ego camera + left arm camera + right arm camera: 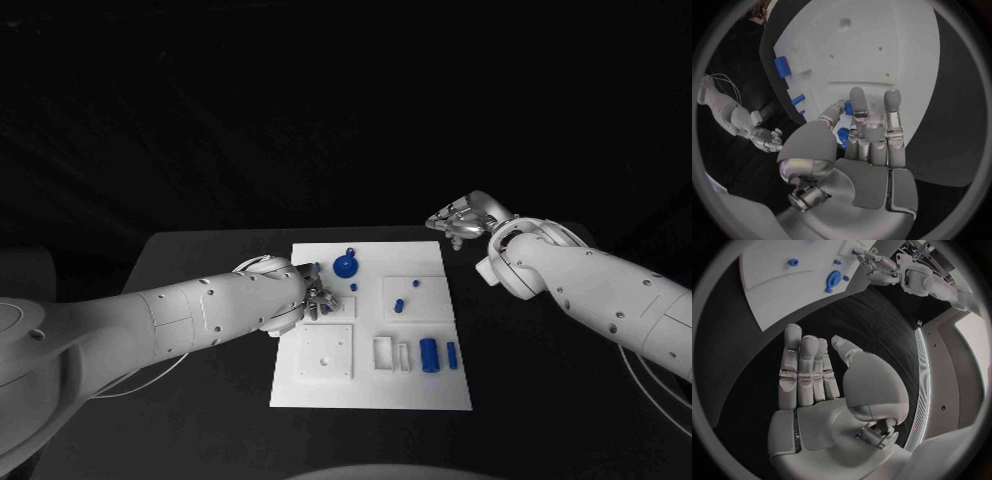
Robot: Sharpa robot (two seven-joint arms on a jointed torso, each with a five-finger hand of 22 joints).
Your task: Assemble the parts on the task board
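A: Plainly, the assembly is sitting at an early stage. On the black worktop (pixel 216 250) the white task board (pixel 325 390) is carrying blue parts that are lying loose: a round blue part (pixel 346 266) near the far edge, two small blue pieces (pixel 400 302) mid-board, and two blue cylinders (pixel 428 352) lying flat beside a white frame (pixel 389 353) toward the near right.

B: And what are the hands doing?

A: The left robot hand (pixel 315 298) is hovering over the board's left edge, just short of the round part. From the left wrist view its fingers (pixel 892 107) are curled closed, with a small blue part (pixel 844 136) showing between thumb and fingers. Whether it is actually gripping that piece, I cannot tell.

B: The other one?

A: The right robot hand (pixel 462 222) is hanging off the board's far right corner, above bare worktop. Its fingers (pixel 792 360) are standing straight and close together, the thumb apart, holding nothing.

B: So what is left?

A: Judging by the loose pieces, nearly everything; no part is visibly sitting in a finished place, though the small ones are too tiny to be sure.
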